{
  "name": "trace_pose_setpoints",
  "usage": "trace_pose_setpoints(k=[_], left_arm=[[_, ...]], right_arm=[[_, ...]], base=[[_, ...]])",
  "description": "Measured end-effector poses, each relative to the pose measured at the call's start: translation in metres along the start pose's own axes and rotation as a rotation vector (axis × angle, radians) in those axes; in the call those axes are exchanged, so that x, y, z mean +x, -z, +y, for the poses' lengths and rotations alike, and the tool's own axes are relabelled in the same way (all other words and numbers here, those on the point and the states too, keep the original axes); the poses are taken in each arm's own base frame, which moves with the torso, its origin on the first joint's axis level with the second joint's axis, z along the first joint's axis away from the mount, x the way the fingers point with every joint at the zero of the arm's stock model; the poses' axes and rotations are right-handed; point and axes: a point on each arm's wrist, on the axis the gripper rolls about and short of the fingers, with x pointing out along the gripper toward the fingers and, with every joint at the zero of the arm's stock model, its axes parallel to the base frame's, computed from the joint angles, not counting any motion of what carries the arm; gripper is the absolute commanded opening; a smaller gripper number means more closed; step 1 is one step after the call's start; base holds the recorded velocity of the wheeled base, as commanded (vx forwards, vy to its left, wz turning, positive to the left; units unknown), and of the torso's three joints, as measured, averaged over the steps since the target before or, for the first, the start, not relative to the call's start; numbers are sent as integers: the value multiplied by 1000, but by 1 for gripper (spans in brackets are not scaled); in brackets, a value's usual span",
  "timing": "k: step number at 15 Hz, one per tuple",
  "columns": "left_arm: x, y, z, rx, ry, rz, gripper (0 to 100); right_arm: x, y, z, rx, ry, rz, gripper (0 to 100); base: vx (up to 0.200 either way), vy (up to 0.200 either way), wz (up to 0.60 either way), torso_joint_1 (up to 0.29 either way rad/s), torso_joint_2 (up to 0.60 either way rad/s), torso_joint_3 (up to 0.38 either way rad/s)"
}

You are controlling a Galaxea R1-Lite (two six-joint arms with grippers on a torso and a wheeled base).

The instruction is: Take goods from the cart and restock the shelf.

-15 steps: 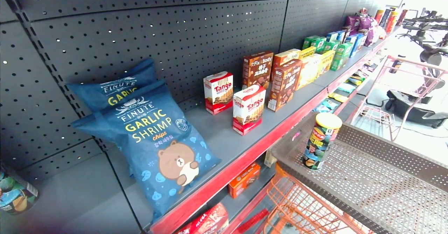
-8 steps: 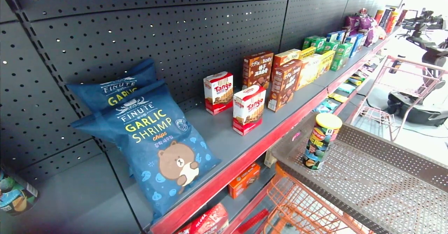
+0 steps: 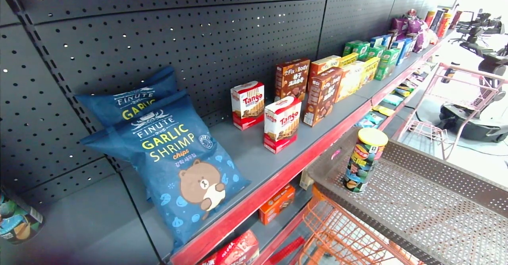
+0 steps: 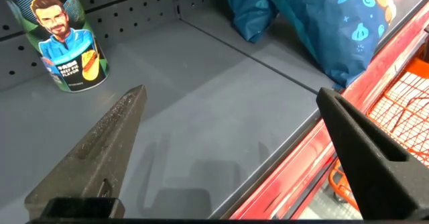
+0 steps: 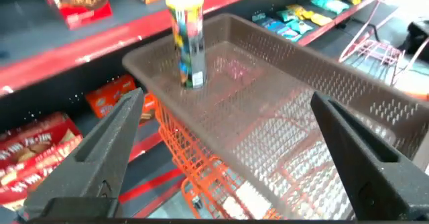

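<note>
Chip can (image 3: 364, 160) being carried upright on cart tray (image 3: 436, 201), at 4 o'clock in head view, near tray's shelf-side edge. Right gripper (image 5: 226, 96) being held above tray, fingers apart, nothing gripped; can some way ahead of it. Left gripper (image 4: 231, 93) being held over bare stretch of shelf (image 4: 221, 117), fingers apart, near green can (image 4: 67, 43).

Risk: tall narrow can being tipped by off-centre finger contact, or being pushed off tray edge.

Versus 1 s earlier: chip can being left unmoved on tray.
</note>
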Motion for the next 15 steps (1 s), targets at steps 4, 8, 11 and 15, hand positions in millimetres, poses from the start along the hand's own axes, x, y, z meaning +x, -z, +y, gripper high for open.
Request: trace_pose_setpoints(k=[4,8,11,15], left_arm=[[0,0,0,0,0,0,100],[0,0,0,0,0,0,100],[0,0,0,0,0,0,100],[0,0,0,0,0,0,100]], right_arm=[[64,-44,-9,-4,116,74,100],[114,-39,-23,-30,188,165,100],[145,-31,-24,-10,73,245,100],[188,-29,-23,-1,-75,267,100]], base=[[0,0,0,0,0,0],[0,0,0,0,0,0],[0,0,0,0,0,0],[0,0,0,0,0,0]])
